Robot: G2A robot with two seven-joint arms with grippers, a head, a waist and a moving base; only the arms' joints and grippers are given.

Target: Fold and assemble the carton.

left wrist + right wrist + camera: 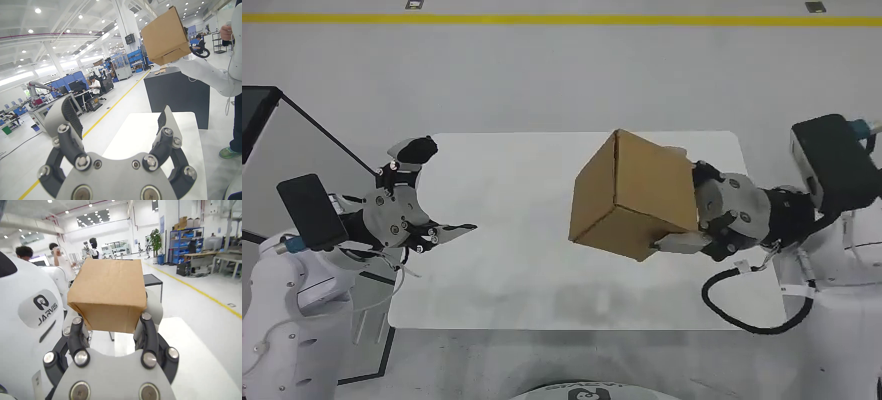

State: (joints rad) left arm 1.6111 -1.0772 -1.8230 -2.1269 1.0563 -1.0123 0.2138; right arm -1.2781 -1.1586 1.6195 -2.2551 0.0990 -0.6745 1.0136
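Holding the carton (627,195) up over the table (512,270).
Your right gripper (685,210) was clamped on the tilted box; your left gripper (445,190) stood wide open, empty, at the left edge.

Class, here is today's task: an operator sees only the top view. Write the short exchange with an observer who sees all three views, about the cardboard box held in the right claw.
Operator: Is the lower face of the box closed?
Observer: Not fully. In the left wrist view a flap on that face sits uneven, with a dark gap along it.
Operator: How is it gripped?
Observer: The right wrist view shows the right claw with one finger on each side of the box's near end.
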